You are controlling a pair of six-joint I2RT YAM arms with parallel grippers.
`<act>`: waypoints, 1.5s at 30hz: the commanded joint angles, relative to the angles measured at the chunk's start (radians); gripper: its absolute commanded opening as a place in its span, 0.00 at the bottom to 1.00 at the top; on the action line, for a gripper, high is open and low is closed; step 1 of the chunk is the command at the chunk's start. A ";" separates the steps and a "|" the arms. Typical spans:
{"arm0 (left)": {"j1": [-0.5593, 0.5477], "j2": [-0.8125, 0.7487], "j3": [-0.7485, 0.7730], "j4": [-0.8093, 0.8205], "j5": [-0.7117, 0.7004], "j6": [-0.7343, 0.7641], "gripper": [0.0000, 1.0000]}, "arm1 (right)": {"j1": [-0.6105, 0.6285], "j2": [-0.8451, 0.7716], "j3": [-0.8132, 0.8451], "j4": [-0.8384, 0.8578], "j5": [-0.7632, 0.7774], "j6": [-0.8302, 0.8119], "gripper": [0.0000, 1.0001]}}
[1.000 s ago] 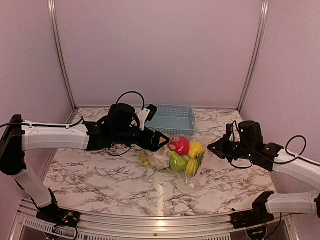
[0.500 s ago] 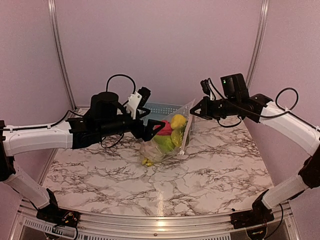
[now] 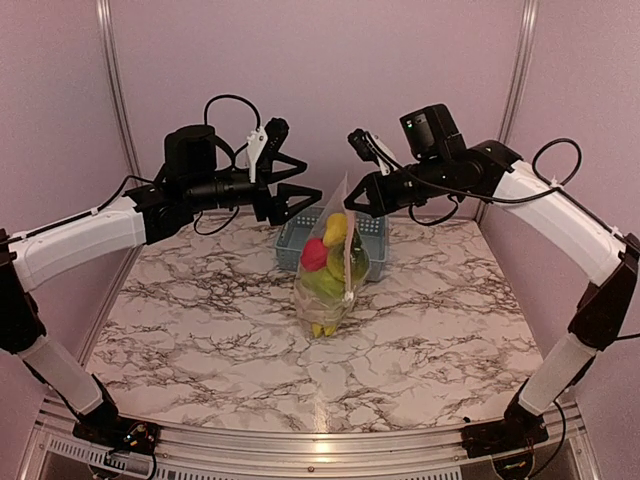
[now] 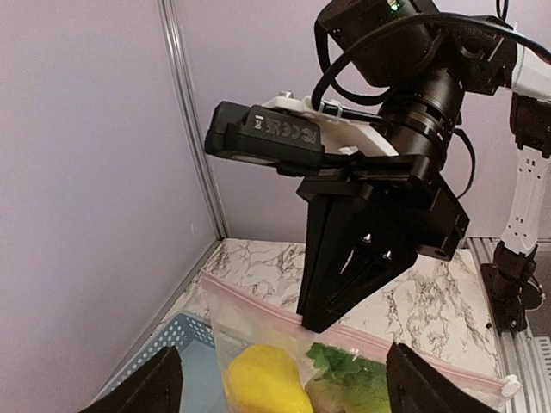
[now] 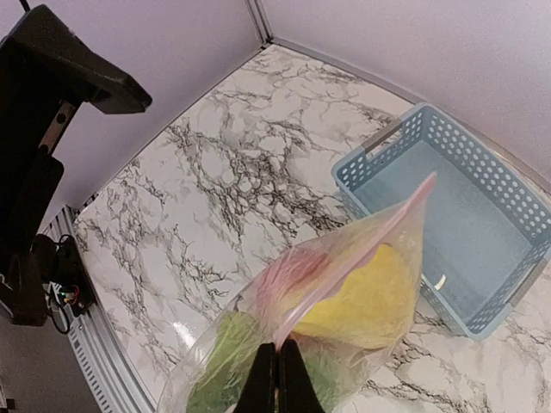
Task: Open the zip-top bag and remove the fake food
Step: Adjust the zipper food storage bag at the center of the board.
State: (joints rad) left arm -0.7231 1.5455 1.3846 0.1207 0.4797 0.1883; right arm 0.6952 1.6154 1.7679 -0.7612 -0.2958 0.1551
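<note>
The zip-top bag, fake food inside, hangs mid-frame over the counter, its zipper edge pinched by the clenched jaws of the right arm; the spread, empty jaws of the left arm should catch only the near lip.

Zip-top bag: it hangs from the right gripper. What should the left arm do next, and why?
Probably ease the left gripper forward and close on the zipper strip beside the right gripper. Its jaws stand open just short of the zip-top bag, whose top only the right one pinches.
</note>
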 commanded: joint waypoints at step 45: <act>0.139 0.223 0.251 -0.321 0.586 0.176 0.21 | 0.248 0.075 0.241 -0.196 0.251 -0.210 0.00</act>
State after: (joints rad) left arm -0.5823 1.7523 1.6238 -0.1936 1.0367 0.3996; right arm 0.9375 1.7065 1.9869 -0.9768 -0.0719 -0.0456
